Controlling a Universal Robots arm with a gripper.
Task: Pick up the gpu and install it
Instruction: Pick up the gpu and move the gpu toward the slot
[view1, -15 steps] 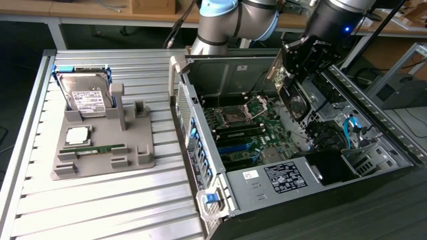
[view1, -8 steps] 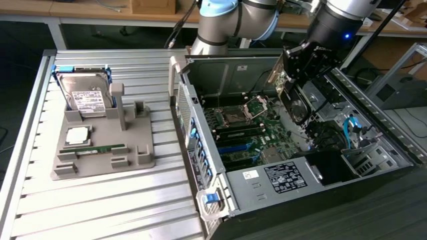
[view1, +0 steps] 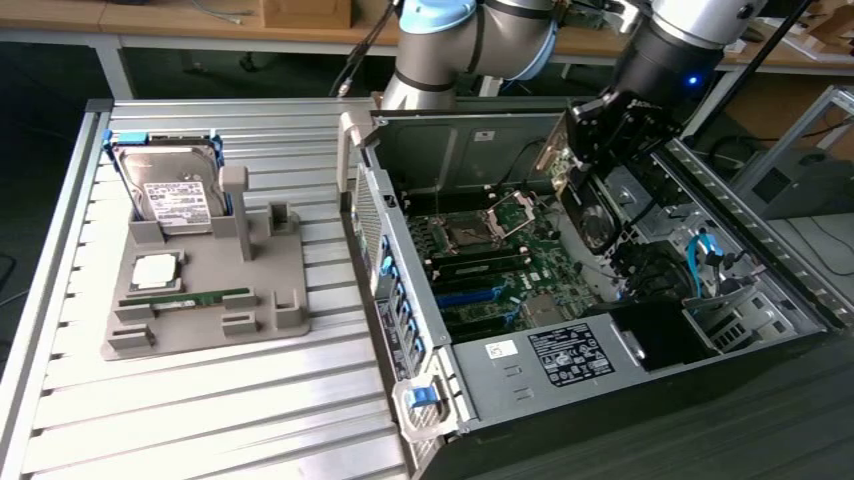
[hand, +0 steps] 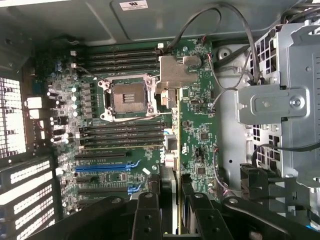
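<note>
while the gripper (view1: 591, 165) hangs over the open computer case, the gpu (view1: 595, 222), a thin, flat, dark circuit card with a round black fan on one face and a metal end bracket, is clamped between its two black fingers (hand: 147, 215). the jaws are closed on the card's upper edge, one finger on each face. the card stands on edge, a little tilted, fan face showing in the exterior view. in the wrist view the gpu (hand: 173, 210) runs edge-on between the fingers of the gripper (hand: 169, 182). below it lies the green motherboard (view1: 501, 275), and the card is up above it, not seated in any slot. on the board sit a square silver cpu socket (hand: 129, 97), rows of long black memory slots (hand: 122, 56) and a blue expansion slot (hand: 102, 167). around that stands the black and silver metal case (view1: 400, 190), lying on its side with the side panel off. well apart, toward the exterior view's left, a grey plastic fixture (view1: 274, 300) rests on the slatted aluminium table (view1: 200, 410). it carries a silver hard drive with a white label (view1: 171, 190) propped upright and a slim green ram stick (view1: 187, 297) lying flat.
</note>
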